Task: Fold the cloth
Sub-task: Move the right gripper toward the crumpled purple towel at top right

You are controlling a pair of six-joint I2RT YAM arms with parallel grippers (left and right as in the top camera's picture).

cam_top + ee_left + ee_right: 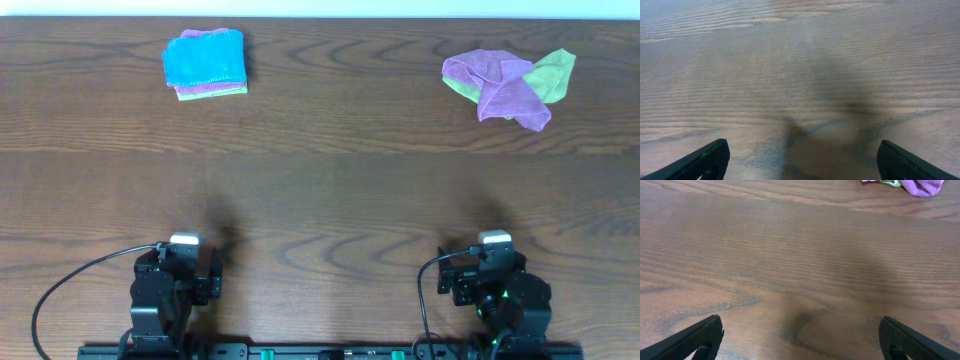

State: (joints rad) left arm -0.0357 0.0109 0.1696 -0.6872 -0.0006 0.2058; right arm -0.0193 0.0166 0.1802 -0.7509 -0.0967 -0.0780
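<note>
**Cloth (505, 90) lies well ahead of your right pincer (800, 339)**

Only the overhead view gives you the whole cloth, bunched together with a lime-green cloth (555, 75), slightly right of that pincer's line. The right wrist view catches just its near edge. The left wrist view shows only worktop (800, 75). The left pincer (800, 161) and the right one both stand wide apart, holding nothing.

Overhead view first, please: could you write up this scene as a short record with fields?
purple cloth: crumpled, unfolded, far right of the table
lime-green cloth: tangled with it, partly underneath
folded stack: far left, blue on top, purple and green beneath
left gripper: open, empty, over bare wood at the near edge
right gripper: open, empty, at the near edge
folding: not started
</note>
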